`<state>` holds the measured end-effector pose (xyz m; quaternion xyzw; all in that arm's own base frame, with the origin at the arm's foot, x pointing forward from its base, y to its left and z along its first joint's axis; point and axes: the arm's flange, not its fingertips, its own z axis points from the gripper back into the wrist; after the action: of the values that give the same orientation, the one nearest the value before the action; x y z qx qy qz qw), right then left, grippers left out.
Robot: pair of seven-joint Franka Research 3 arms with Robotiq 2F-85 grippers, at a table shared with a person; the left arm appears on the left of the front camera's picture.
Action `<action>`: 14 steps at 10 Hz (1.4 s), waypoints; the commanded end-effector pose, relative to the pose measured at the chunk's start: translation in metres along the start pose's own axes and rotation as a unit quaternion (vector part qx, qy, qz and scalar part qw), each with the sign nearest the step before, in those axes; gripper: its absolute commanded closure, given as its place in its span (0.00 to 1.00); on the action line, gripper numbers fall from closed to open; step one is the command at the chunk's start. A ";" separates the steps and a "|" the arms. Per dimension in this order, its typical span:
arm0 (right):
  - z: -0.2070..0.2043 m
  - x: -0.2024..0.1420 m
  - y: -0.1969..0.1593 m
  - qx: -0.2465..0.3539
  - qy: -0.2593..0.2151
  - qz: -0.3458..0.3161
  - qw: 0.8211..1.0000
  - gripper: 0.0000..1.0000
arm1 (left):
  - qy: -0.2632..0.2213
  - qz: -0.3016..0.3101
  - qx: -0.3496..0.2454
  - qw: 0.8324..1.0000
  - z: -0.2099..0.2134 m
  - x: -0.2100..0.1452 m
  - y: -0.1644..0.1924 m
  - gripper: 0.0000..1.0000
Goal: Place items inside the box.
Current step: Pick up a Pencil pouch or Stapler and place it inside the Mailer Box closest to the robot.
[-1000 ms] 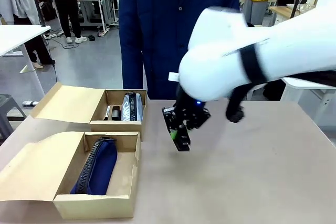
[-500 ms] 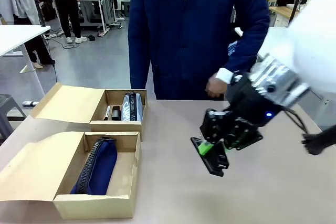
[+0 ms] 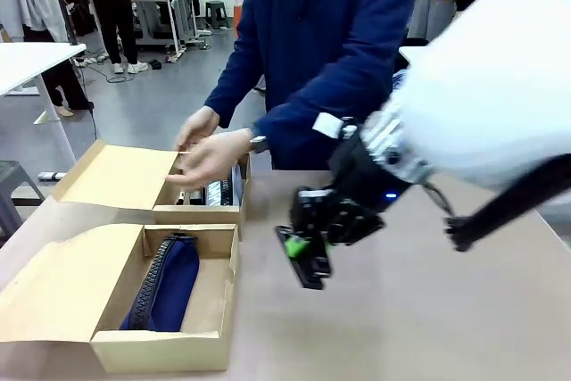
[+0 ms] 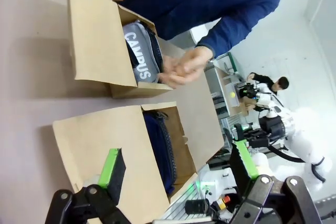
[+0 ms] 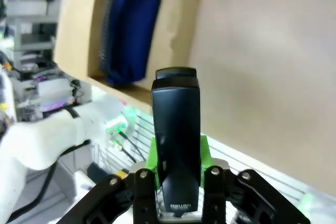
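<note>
Since the right gripper (image 5: 178, 163) clamps only the rear end of the black stapler (image 5: 177, 119), held over the bare table (image 3: 428, 310) beside the boxes, a quick swing could make the stapler pivot or slip out; the person's hands (image 3: 212, 156) hover over the far box (image 3: 120, 176), so lowering it there risks a knock; the navy pouch (image 3: 168, 281) crowds the near box (image 3: 53, 296); the left gripper (image 4: 177, 162) gapes wide, empty.

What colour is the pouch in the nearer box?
The pouch is navy blue; the front view shows it best.
</note>
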<state>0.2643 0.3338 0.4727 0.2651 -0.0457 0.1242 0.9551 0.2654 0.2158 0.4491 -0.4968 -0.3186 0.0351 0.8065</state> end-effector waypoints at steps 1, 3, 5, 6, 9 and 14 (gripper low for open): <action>-0.045 0.034 0.030 -0.018 0.023 0.023 0.999 0.67 | -0.008 -0.007 -0.010 1.000 -0.001 -0.001 0.000 0.00; -0.035 0.038 0.021 -0.012 0.006 0.019 1.000 0.67 | -0.008 -0.007 -0.010 1.000 -0.001 -0.001 0.000 0.00; 0.046 0.008 -0.042 0.020 -0.046 -0.014 0.999 0.67 | -0.008 -0.007 -0.010 1.000 -0.001 -0.001 0.000 0.00; 0.089 -0.028 -0.089 0.020 -0.068 -0.033 0.997 0.67 | -0.008 -0.007 -0.010 1.000 -0.001 -0.001 0.000 0.00; 0.135 -0.109 -0.195 0.077 -0.108 -0.125 0.983 0.67 | -0.008 -0.007 -0.010 1.000 -0.001 -0.001 0.000 0.00; 0.107 -0.101 -0.239 0.069 -0.105 -0.197 0.972 0.67 | -0.008 -0.007 -0.010 1.000 -0.001 -0.001 0.000 0.00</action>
<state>0.2806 0.0367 0.5164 0.3598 -0.0697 -0.0833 0.9267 0.2648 0.2163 0.4490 -0.4967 -0.3192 0.0359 0.8063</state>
